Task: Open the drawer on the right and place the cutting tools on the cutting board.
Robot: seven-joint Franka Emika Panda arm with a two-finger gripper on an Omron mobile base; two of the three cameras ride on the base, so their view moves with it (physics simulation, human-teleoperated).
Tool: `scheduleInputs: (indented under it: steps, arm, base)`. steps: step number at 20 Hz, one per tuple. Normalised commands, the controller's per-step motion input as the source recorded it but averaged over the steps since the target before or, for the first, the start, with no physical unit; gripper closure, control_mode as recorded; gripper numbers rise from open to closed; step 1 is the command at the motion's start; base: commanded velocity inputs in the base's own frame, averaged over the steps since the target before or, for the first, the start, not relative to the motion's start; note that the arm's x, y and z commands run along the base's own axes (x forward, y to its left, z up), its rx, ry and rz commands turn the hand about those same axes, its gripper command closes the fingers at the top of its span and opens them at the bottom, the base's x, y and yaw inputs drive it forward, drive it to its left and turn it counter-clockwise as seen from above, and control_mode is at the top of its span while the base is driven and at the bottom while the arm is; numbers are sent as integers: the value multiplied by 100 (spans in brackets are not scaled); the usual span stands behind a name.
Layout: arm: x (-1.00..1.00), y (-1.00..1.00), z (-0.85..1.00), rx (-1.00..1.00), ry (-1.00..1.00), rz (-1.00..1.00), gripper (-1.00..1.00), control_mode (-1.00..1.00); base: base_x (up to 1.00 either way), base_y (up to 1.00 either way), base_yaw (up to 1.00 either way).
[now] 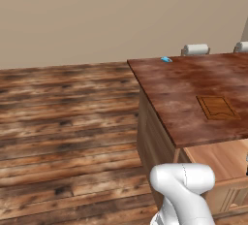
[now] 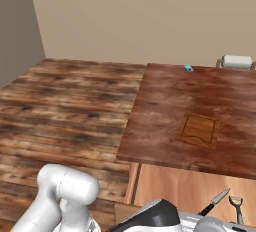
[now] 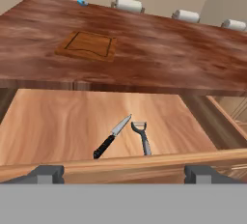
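The drawer [image 3: 62,121] of light tan wood stands pulled out under the dark reddish countertop [image 3: 159,49]. On its flat bottom lie a small knife [image 3: 112,137] with a dark handle and a grey blade, and beside it a grey peeler [image 3: 143,138]. The right base view shows the drawer [image 2: 175,186] with the knife [image 2: 215,202] and the peeler [image 2: 236,207] at its right. The brown cutting board [image 3: 88,45] [image 2: 199,130] [image 1: 218,106] lies bare on the counter behind the drawer. My gripper [image 3: 126,175] is open, its fingertips [image 3: 46,174] wide apart just before the drawer's front panel, holding nothing.
A small blue object [image 1: 166,59] [image 2: 188,68] [image 3: 82,2] sits at the counter's far edge. White rolls [image 3: 128,4] [image 1: 196,49] [image 2: 237,61] line up beyond it. Wooden floor [image 1: 63,122] stretches to the left of the counter block. A cabinet side [image 3: 226,121] flanks the drawer's right.
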Motion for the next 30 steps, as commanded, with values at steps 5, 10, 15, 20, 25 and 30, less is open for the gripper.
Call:
scheduleInputs:
  steps: [5, 10, 15, 20, 25, 30]
  arm:
    - [51, 11, 28, -32, 34, 6, -100, -100]
    - [51, 2, 4, -25, 48, 0, -100, -100]
    - [64, 0, 0, -2, 62, 0, -100, -100]
    - [51, 0, 0, 19, 59, 0, -100, -100]
    - [25, 0, -12, 36, 47, -1, -100, -100]
    - [1, 0, -13, 42, 34, -1, -100, -100]
  base:
    - [0, 0, 0]
    - [0, 0, 0]
    - [0, 0, 0]
    - [0, 0, 0]
    - [0, 0, 0]
    - [0, 0, 0]
